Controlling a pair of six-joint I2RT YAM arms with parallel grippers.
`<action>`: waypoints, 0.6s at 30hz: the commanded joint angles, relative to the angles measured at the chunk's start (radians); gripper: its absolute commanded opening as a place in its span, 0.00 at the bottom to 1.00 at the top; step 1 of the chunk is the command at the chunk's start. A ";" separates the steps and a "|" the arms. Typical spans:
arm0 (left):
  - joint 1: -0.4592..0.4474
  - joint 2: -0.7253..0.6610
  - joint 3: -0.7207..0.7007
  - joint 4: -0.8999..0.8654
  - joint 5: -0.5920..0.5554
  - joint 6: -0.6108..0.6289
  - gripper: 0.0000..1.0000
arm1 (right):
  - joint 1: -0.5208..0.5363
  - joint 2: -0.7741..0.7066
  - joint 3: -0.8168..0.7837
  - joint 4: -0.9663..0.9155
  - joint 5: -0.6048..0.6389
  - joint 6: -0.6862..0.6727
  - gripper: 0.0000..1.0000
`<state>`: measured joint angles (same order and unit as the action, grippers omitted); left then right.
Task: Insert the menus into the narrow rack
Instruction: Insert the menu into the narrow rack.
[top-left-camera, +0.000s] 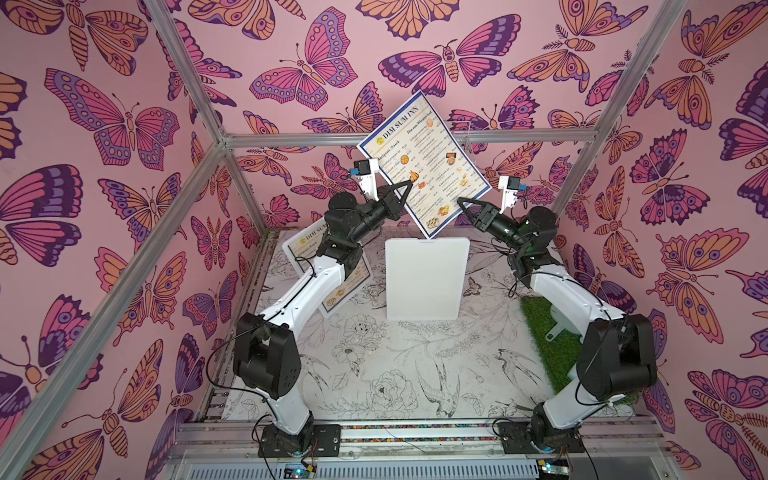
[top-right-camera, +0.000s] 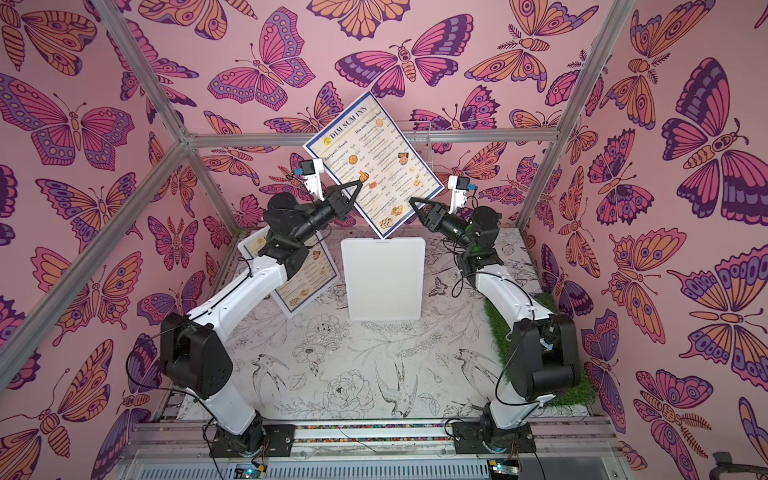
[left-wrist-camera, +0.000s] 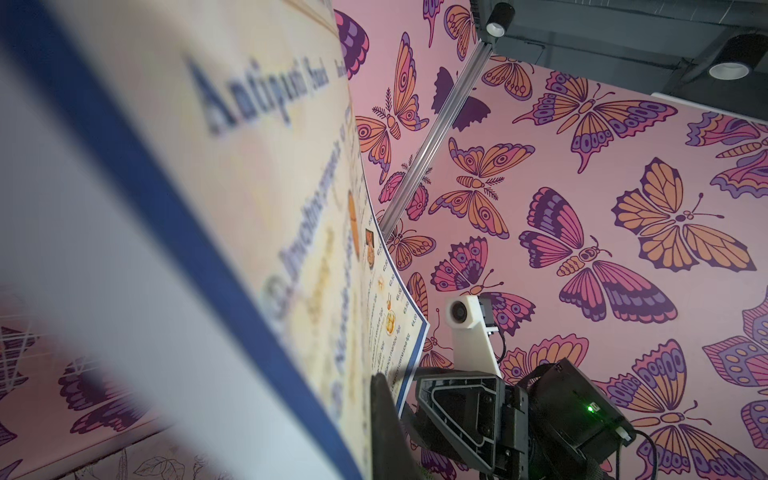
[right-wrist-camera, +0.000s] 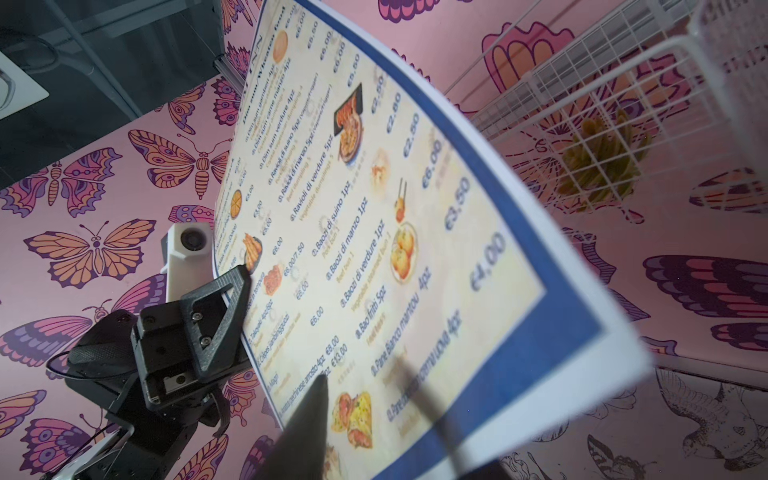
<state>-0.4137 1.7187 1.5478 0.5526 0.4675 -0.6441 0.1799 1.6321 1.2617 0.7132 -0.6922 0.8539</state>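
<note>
The left claw (top-left-camera: 410, 182) is clenched on one edge of the raised menu (top-left-camera: 424, 162), holding it tilted in the air above the desk (top-left-camera: 395, 374), near the back wall. The right claw (top-left-camera: 459, 201) meets the sheet's lower edge; whether it grips, I cannot tell. The second menu (top-left-camera: 299, 245) lies on the desk under the left arm

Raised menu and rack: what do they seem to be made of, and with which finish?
Raised menu: probably thin printed paper or card, perhaps laminated, as the sheen is hard to judge; it bows in a curve. Rack: likely metal wire with a white coating; thin rods form an open grid.
</note>
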 joint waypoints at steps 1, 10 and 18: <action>-0.004 0.012 0.009 0.022 0.011 0.012 0.02 | 0.009 -0.035 -0.005 0.008 0.008 -0.027 0.37; -0.004 0.026 0.014 0.009 0.024 0.044 0.02 | 0.009 -0.053 -0.016 -0.016 0.016 -0.068 0.20; -0.002 0.048 0.029 0.014 0.071 0.095 0.02 | 0.009 -0.052 -0.027 -0.004 0.016 -0.102 0.06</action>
<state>-0.4137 1.7470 1.5528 0.5510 0.4976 -0.5915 0.1802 1.6047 1.2449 0.6891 -0.6788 0.7807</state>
